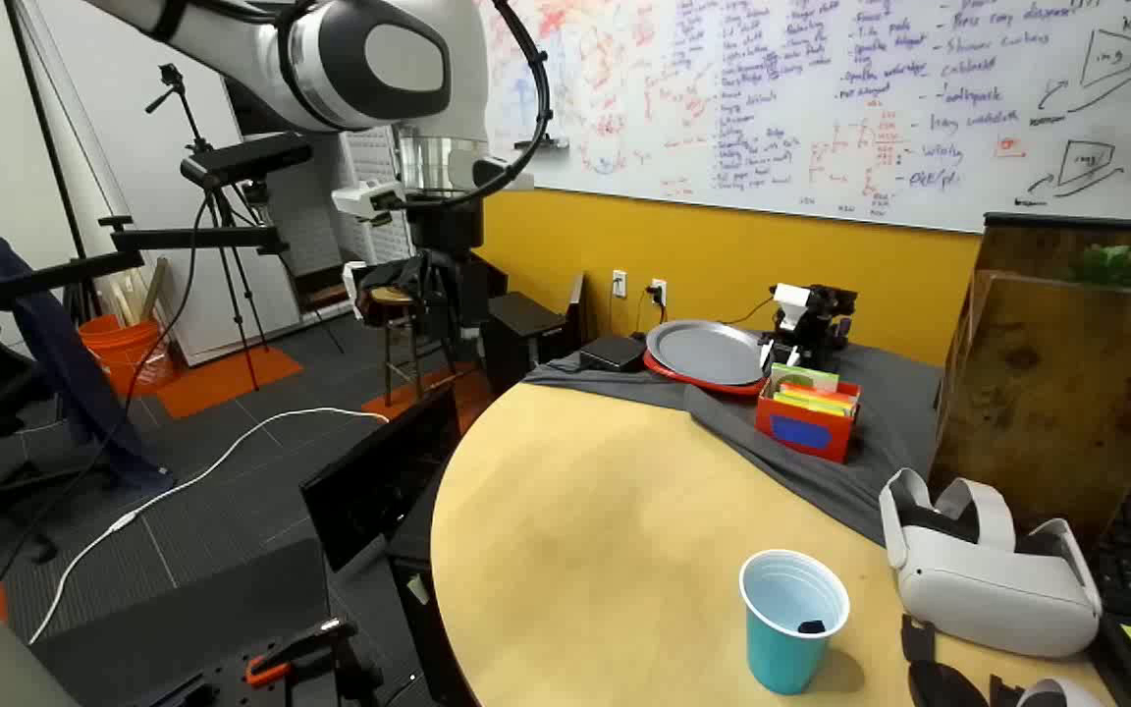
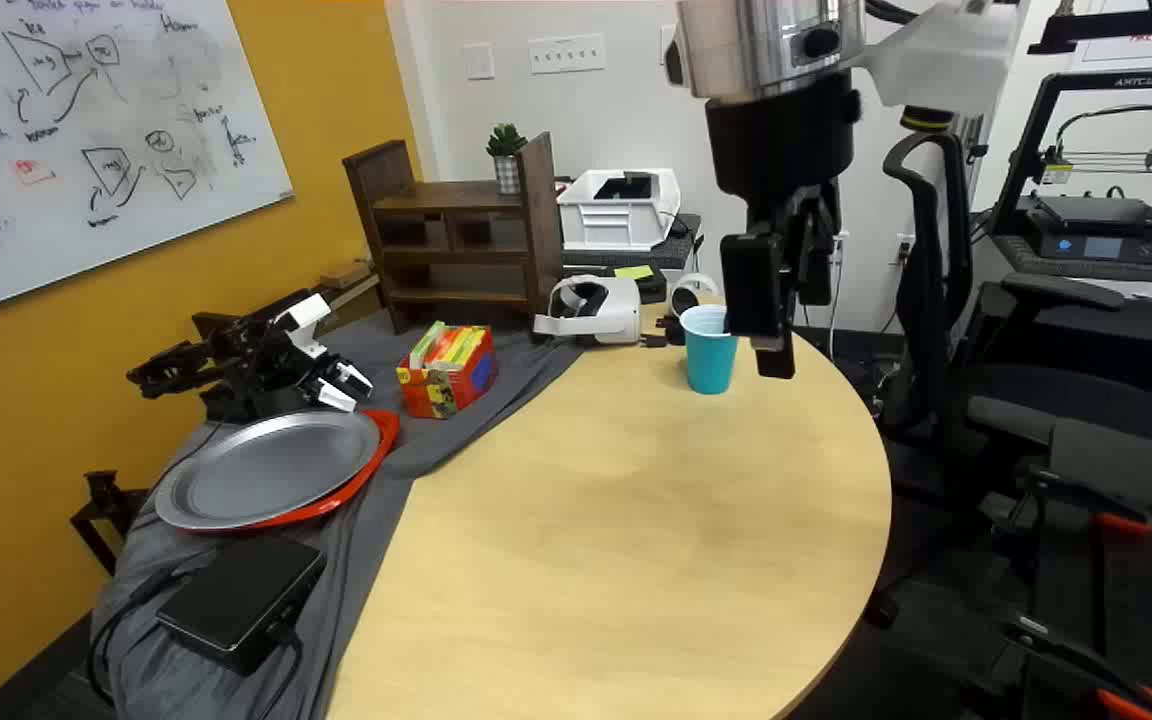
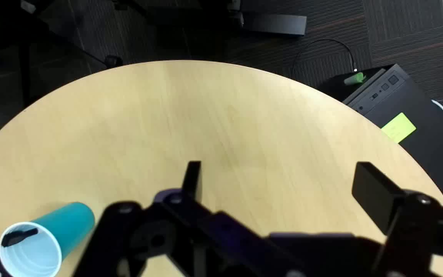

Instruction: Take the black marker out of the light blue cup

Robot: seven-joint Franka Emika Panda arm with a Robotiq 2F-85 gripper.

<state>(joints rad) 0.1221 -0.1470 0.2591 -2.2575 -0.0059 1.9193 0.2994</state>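
Black marker (image 3: 15, 237) is in the light blue cup (image 3: 69, 225), looks to lean on the inner wall, nothing above the rim AFAICT. Key rel, wrist view (12 = top): marker sits just under 9 o'clock from the gripper (image 3: 278, 179), well apart and lower. Single arm (image 1: 406, 56), so only its 9 o'clock finger (image 3: 191, 179) counts as nearer. Marker long axis approx 2–8 in same view: fat end at 8, thin end at 2 by the rim; can't tell if more is hidden there. Gripper: fingers spread wide, nothing btwn them, hangs above the table (image 3: 225, 115). Finger-to-finger line is ~9–3, near the marker's axis, so IMO needs a wrist roll to pinch across the shaft, then move twd 9 and go down. Risk, my guess: a fingertip clips the rim and tips the cup. In an exterior view VR headset (image 1: 993, 589) just beside cup, at 3; mind it on approach.
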